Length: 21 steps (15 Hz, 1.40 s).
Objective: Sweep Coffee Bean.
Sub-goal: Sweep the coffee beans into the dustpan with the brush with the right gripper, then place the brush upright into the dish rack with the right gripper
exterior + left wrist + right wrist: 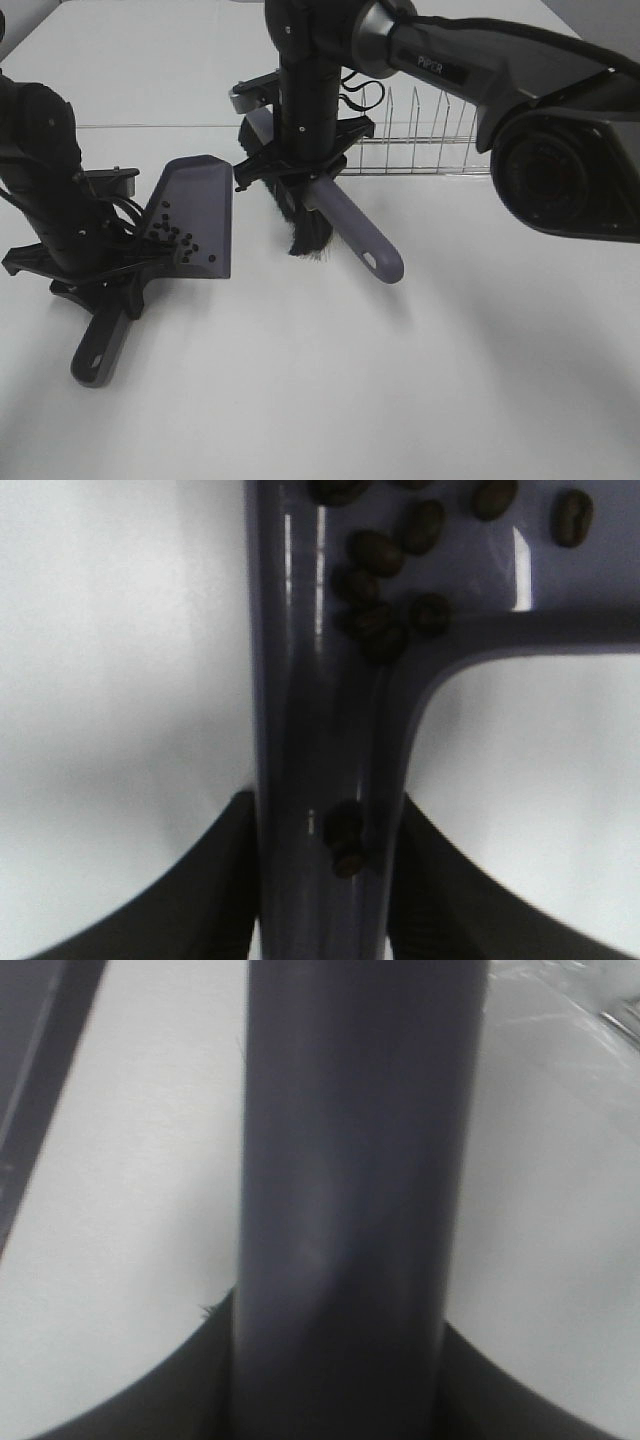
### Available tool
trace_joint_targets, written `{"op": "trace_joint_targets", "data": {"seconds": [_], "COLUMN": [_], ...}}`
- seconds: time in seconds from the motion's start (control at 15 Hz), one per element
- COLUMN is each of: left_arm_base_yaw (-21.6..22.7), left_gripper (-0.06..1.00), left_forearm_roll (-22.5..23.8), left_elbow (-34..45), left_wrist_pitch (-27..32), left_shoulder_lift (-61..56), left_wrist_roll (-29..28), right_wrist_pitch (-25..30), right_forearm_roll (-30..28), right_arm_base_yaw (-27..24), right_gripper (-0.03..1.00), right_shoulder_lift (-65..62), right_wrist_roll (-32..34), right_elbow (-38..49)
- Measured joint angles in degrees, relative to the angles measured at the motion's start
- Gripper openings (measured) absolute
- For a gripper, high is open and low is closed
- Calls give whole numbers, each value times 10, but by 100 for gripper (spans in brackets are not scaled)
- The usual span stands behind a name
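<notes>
The grey dustpan (200, 205) lies on the white table at the left, with several coffee beans (176, 236) gathered in its pan. My left gripper (112, 285) is shut on the dustpan handle (98, 350). In the left wrist view the handle (320, 730) runs between the dark fingers (200, 900), with beans (385, 570) in the pan and two beans (346, 842) on the handle. My right gripper (305, 178) is shut on the brush handle (358, 238), just right of the dustpan's mouth. The black bristles (310, 238) touch the table. The right wrist view shows the handle (345, 1190) close up.
A wire rack (420, 140) stands behind the brush at the back right. The right arm's large body (560, 150) hangs over the right side. A table seam runs across at the back. I see no loose beans on the table.
</notes>
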Motion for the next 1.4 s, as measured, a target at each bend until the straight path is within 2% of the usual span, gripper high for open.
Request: {"op": "trace_joint_targets", "data": {"seconds": [0.27, 0.47, 0.67, 1.0, 1.2, 1.4], "left_arm_base_yaw": [0, 0, 0, 0, 0, 0], "left_gripper": [35, 35, 35, 35, 35, 35], "left_forearm_roll": [0, 3, 5, 5, 5, 6], "left_elbow": [0, 0, 0, 0, 0, 0], "left_wrist_pitch": [0, 1, 2, 2, 2, 2], "left_shoulder_lift": [0, 0, 0, 0, 0, 0], "left_wrist_roll": [1, 1, 1, 2, 2, 2], "right_wrist_pitch": [-2, 2, 2, 3, 5, 5], "right_forearm_roll": [25, 20, 14, -88, -97, -85], "right_arm_base_yaw": [50, 56, 56, 55, 25, -41], "right_gripper": [34, 34, 34, 34, 34, 34], "right_shoulder_lift": [37, 42, 30, -63, -112, -173], "right_wrist_roll": [-27, -44, -32, -32, -32, -32], "right_elbow": [-14, -36, -77, -84, -84, -57]}}
